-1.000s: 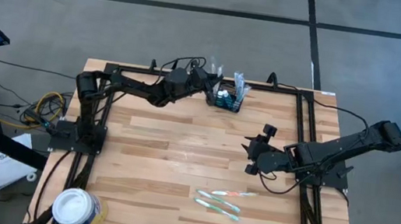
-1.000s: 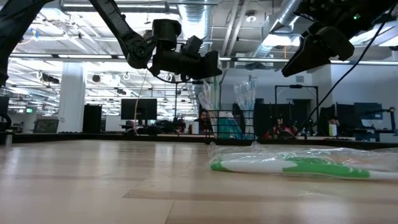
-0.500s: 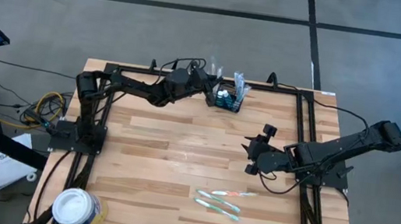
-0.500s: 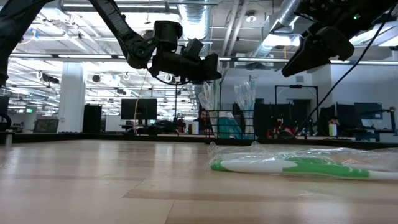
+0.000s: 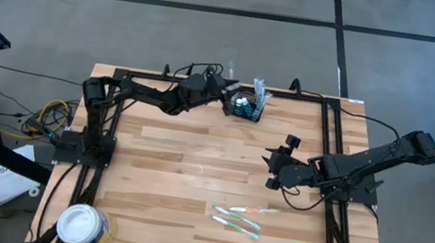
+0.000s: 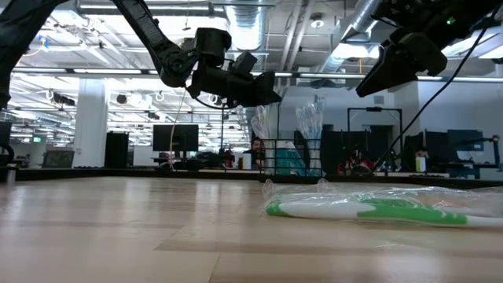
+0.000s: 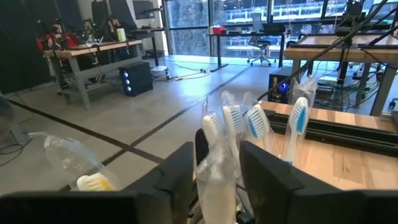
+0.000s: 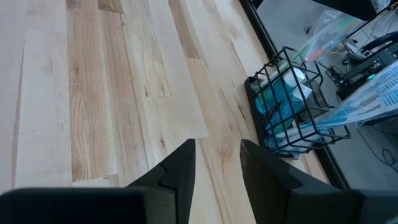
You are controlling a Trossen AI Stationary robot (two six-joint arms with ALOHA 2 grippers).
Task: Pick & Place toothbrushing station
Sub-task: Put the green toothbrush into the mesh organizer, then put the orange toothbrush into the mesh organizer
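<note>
High view: the left gripper (image 5: 227,90) reaches across the far edge of the wooden table (image 5: 176,175) and sits just beside the toothbrushing station (image 5: 247,108), a small black wire-mesh caddy standing at the far edge, a little right of centre. Wrapped toothbrushes (image 5: 259,90) stand upright in it. The right gripper (image 5: 267,168) hovers over the middle-right of the table, well apart from the caddy. Three wrapped toothbrushes lying flat (image 5: 239,219) rest on the boards nearer the front, and a round white tub (image 5: 82,225) stands at the front left corner.

Low view: the left gripper (image 6: 271,96) hangs above the table, close to the caddy (image 6: 289,159) far behind — whether it touches anything cannot be told from here. The right gripper (image 6: 369,85) is up at the right, off the surface. A wrapped green-and-white toothbrush (image 6: 369,211) lies in the foreground.

Left wrist view: the two dark fingers (image 7: 264,174) stand apart with a wrapped white toothbrush (image 7: 214,162) upright in the gap between them; a firm grip cannot be made out. More brush heads (image 7: 255,121) rise just behind it.

Right wrist view: the fingers (image 8: 261,165) are parted with only bare boards between them — nothing held. The caddy (image 8: 287,106) stands ahead at the table's edge.
</note>
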